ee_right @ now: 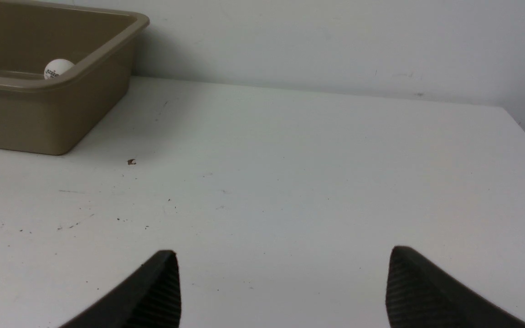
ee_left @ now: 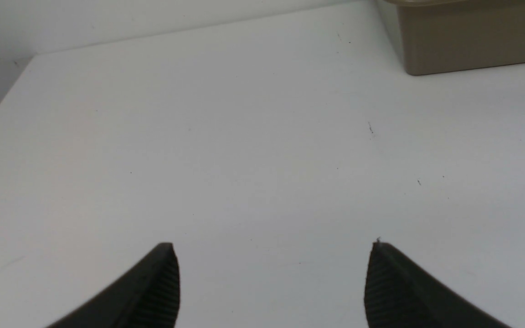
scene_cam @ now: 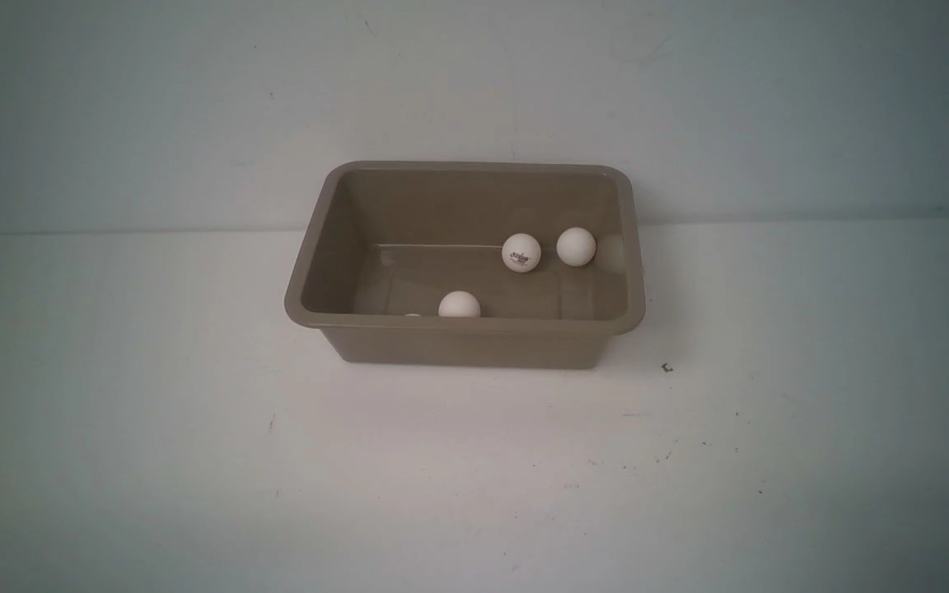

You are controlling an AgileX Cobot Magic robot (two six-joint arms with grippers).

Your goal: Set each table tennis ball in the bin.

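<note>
Bin: the brown tub (scene_cam: 474,342) stands on the white table (scene_cam: 194,461), toward the back, close to the pale wall (scene_cam: 153,107). From where I stand it sits about midway between my two arms.

Ball with logo: this ball (scene_cam: 521,252) lies on the floor of the tub near the far wall, its dark print facing me. My right wrist camera catches the top of it (ee_right: 59,68) just over the tub's rim.

Plain ball: a second white ball (scene_cam: 576,246) lies just beside the printed one, toward my right, with a small gap between them.

Near ball: a third ball (scene_cam: 459,305) lies against the tub's near wall, and the rim hides its lower half.

White sliver: a small white patch (scene_cam: 413,315) peeks over the near rim just left of that ball; I cannot tell whether it is another ball.

My left gripper: my left gripper (ee_left: 271,284) hangs over bare table with its two black ribbed fingers spread wide and nothing between them. A corner of the tub (ee_left: 472,45) shows well ahead of it.

My right gripper: my right gripper (ee_right: 283,289) is likewise spread wide over bare table, gripping nothing. The tub (ee_right: 39,123) stands well apart from it.

Table marks: a small dark chip (scene_cam: 667,368) lies on the table just off the tub's near right corner, with faint specks scattered nearby.
</note>
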